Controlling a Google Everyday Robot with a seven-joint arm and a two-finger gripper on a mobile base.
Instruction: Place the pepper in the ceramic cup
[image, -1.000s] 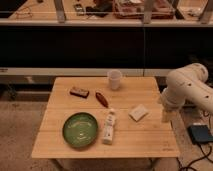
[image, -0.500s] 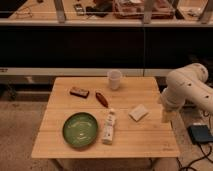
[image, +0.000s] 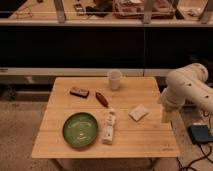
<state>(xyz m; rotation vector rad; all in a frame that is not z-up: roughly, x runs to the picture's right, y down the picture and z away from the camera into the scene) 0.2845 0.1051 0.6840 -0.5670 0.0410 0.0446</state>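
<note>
The pepper (image: 101, 98) is small and dark red-brown, lying on the wooden table (image: 145, 142) just left of its middle. The ceramic cup (image: 114, 80), plain off-white, stands upright near the table's far edge, a short way behind and right of the pepper. My gripper (image: 165, 115) hangs pointing down at the table's right edge, well right of both things. It is open with nothing in it. The pale arm (image: 187, 87) bulks above it on the right.
A flat dark brown block (image: 79, 92) lies left of the pepper. A green plate (image: 80, 129) sits front left, with a white tube-like bottle (image: 108, 126) lying beside it. A pale square pad (image: 138, 112) rests near my gripper. A blue box (image: 201, 134) sits on the floor.
</note>
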